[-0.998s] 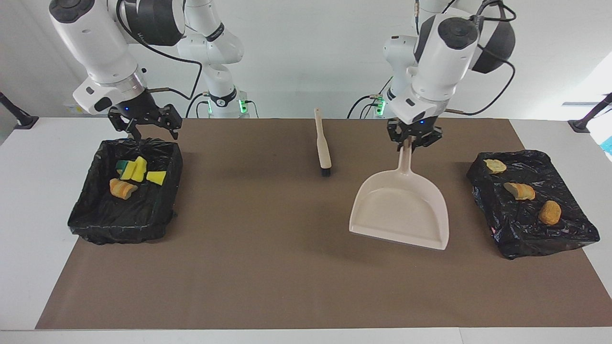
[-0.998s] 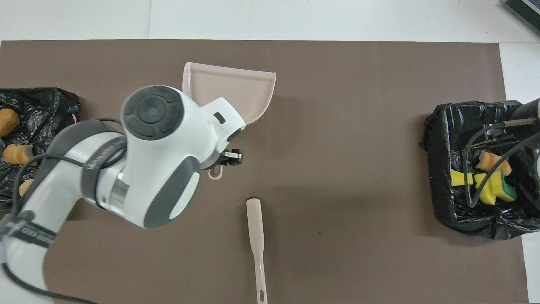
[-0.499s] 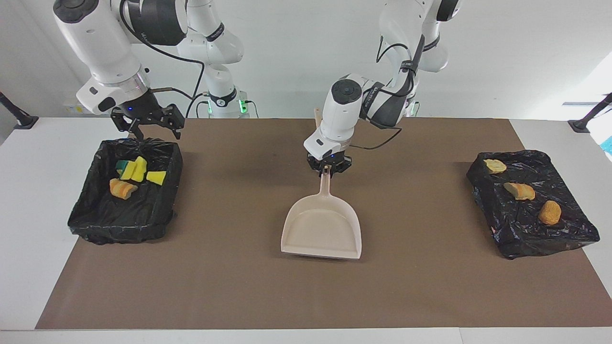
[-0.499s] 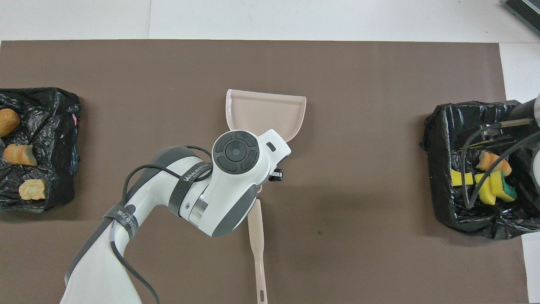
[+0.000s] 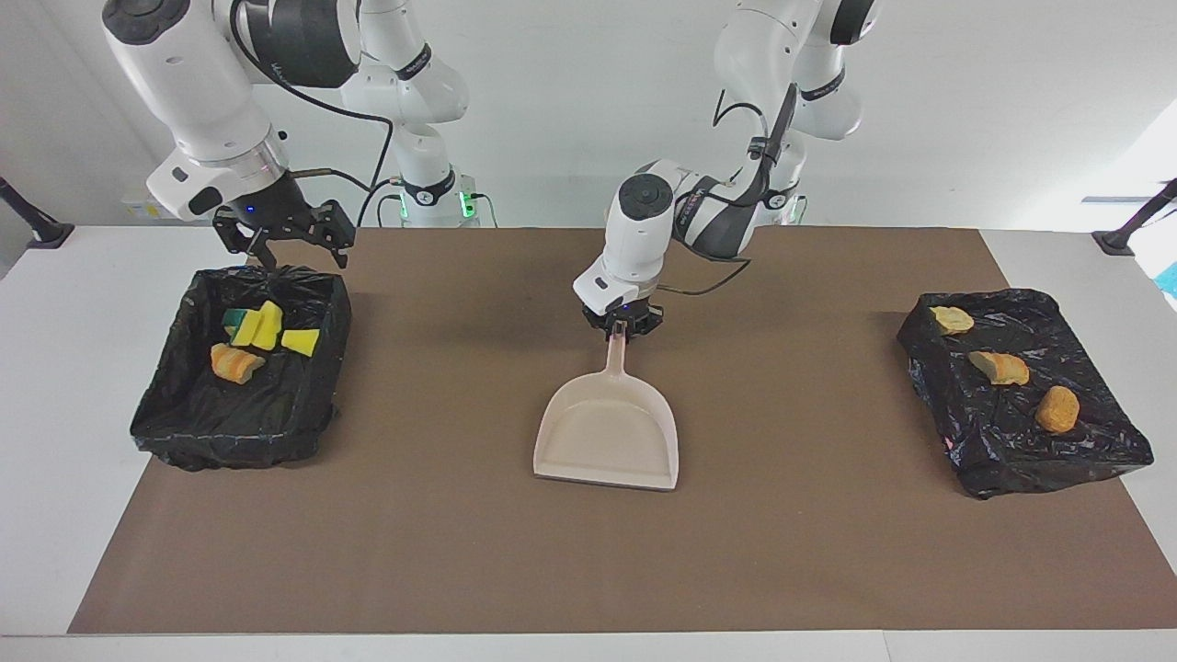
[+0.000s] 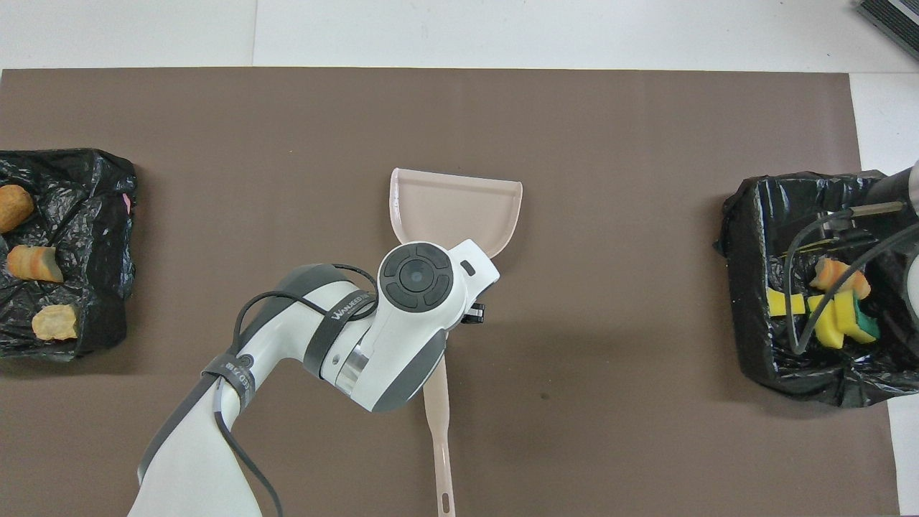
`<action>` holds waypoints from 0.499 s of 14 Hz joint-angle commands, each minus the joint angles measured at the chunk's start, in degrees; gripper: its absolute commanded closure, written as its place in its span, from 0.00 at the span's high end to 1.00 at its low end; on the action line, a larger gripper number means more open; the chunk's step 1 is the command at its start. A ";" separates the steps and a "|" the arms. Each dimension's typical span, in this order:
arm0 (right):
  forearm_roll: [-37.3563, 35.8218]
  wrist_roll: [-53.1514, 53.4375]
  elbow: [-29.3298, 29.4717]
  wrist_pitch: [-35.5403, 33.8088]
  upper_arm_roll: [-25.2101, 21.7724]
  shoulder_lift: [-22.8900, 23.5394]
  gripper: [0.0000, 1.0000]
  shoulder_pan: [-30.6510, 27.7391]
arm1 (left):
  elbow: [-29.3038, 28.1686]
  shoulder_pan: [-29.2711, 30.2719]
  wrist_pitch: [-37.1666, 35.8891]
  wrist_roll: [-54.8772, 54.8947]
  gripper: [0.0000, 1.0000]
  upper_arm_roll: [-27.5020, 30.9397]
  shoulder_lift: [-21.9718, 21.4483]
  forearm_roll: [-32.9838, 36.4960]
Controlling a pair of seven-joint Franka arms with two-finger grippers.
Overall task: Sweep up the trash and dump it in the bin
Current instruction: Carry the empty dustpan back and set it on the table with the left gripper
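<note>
1. The trash (image 5: 253, 338) lies in a loose heap with no single long axis, inside the bin (image 5: 175, 405) at the right arm's end of the table, at nine o'clock in the facing view; three more scraps (image 5: 999, 368) sit on the black bag (image 5: 1085, 441) at three o'clock.
2. The left gripper (image 5: 622, 331) points down, clamped on the handle of the dustpan (image 5: 607, 441), whose mouth faces six o'clock in the facing view; the right gripper (image 5: 292, 246) hangs over the bin's rim, fingers apart.
3. The scraps are spongy; the dustpan is smooth beige plastic; the brush (image 6: 438, 424) is slim.
</note>
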 commanded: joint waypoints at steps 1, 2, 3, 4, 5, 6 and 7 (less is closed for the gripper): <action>0.90 0.78 -0.07 0.82 0.11 -0.21 1.00 -0.23 | -0.78 -0.81 -0.14 0.03 0.24 1.15 -0.98 -1.02; 0.90 0.78 -0.07 0.82 0.11 -0.21 1.00 -0.23 | -0.52 -0.72 -0.84 -0.05 0.37 1.15 -1.07 -0.93; 0.90 0.78 -0.07 0.82 0.11 -0.21 1.00 -0.23 | -0.51 -0.64 -0.23 -0.93 0.86 1.15 -1.07 -0.93; 0.90 0.78 -0.07 0.82 0.11 -0.21 1.00 -0.23 | -0.43 -0.37 -0.92 -1.20 1.00 1.24 -1.07 -0.93; 0.90 0.78 -0.07 0.82 0.11 -0.21 1.00 -0.23 | -0.34 -0.02 -1.02 -1.55 1.00 1.58 -1.51 -1.02; 0.90 0.78 -0.07 0.82 0.11 -0.21 1.00 -0.23 | -0.25 0.50 -1.10 -1.72 1.00 1.94 -2.38 -0.93; 0.90 0.78 -0.07 0.82 0.11 -0.21 1.00 -0.23 | -0.16 1.73 -1.54 -1.73 1.00 1.94 -3.70 -0.93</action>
